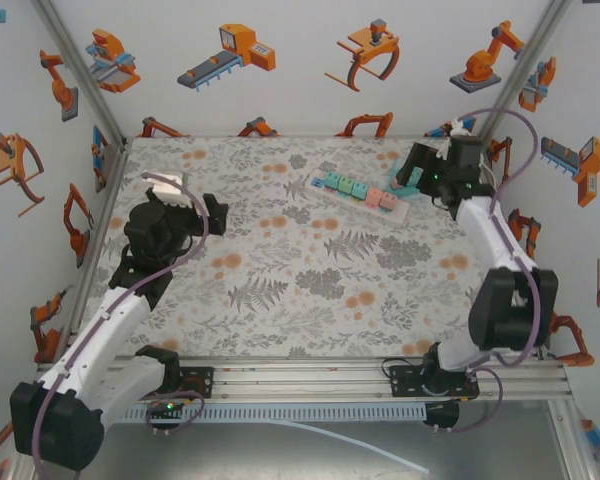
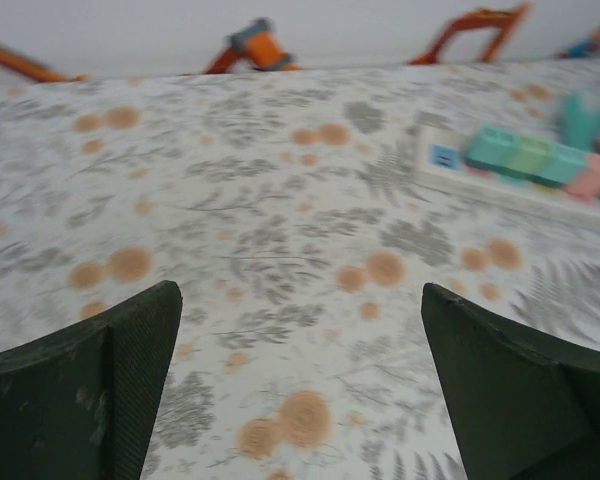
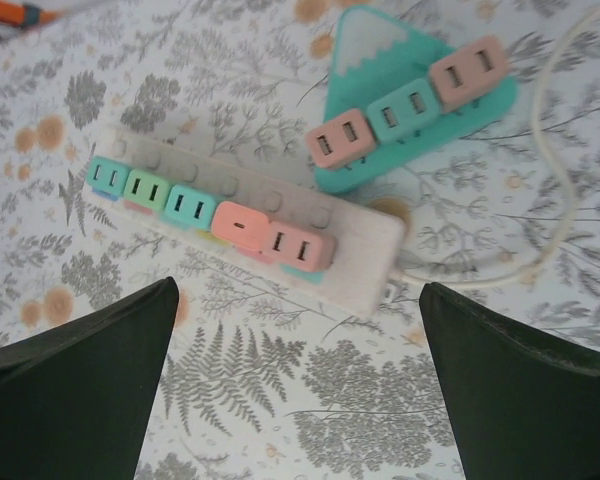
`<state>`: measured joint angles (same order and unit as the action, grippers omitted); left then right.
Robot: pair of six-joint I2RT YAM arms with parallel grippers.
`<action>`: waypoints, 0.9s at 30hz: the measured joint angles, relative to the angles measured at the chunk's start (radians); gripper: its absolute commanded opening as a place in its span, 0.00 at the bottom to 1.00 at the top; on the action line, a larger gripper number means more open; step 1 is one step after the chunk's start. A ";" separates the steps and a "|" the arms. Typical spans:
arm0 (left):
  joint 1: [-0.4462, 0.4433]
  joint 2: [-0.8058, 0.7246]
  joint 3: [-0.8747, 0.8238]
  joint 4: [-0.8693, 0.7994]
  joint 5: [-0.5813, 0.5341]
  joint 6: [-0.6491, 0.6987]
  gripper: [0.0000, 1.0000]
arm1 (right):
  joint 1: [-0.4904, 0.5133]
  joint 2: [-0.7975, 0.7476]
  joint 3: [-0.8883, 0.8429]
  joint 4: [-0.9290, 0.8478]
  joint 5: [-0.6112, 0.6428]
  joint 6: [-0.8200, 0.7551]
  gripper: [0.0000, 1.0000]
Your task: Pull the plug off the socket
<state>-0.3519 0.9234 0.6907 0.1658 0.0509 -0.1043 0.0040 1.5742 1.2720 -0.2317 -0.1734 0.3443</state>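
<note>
Starting with the right gripper: its jaws are spread wide with nothing between them, just the flowery table underneath. Right past the fingertips, a little beyond the gap, sits the white power strip. It lies at a slant, running from ahead of the left finger across nearly to the right finger. Five plugs are stuck in it in a row: teal plug, green plug, another teal one, a salmon plug and a pink plug, which is the one closest to the jaws. A thin white cord leaves the strip's end ahead of the right finger and loops away. Further out beyond the strip, nearly touching it, there's a teal triangle holder with three more plugs on it.

The left gripper is also wide apart and holding nothing, with bare tablecloth between and ahead of its fingers. The strip shows up blurry well ahead of it, off past the right finger.

From the top camera, the right gripper is just beside the strip's far end, and the left gripper is well apart from it.
</note>
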 measured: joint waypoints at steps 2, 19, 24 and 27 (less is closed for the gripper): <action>-0.055 0.003 0.026 -0.045 0.080 0.023 0.97 | 0.018 0.120 0.128 -0.094 -0.024 0.000 0.96; -0.166 0.090 0.047 -0.195 0.193 0.120 0.97 | 0.204 0.761 0.877 -0.431 -0.092 -0.190 0.96; -0.166 0.069 0.047 -0.216 0.167 0.142 0.97 | 0.208 0.940 1.135 -0.520 -0.146 -0.212 0.96; -0.167 0.064 0.047 -0.222 0.148 0.143 0.97 | 0.198 0.981 1.196 -0.559 -0.204 -0.214 0.96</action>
<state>-0.5186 0.9874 0.7376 -0.0559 0.1989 0.0383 0.2020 2.5549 2.4683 -0.7910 -0.3775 0.1299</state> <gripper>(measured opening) 0.969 0.963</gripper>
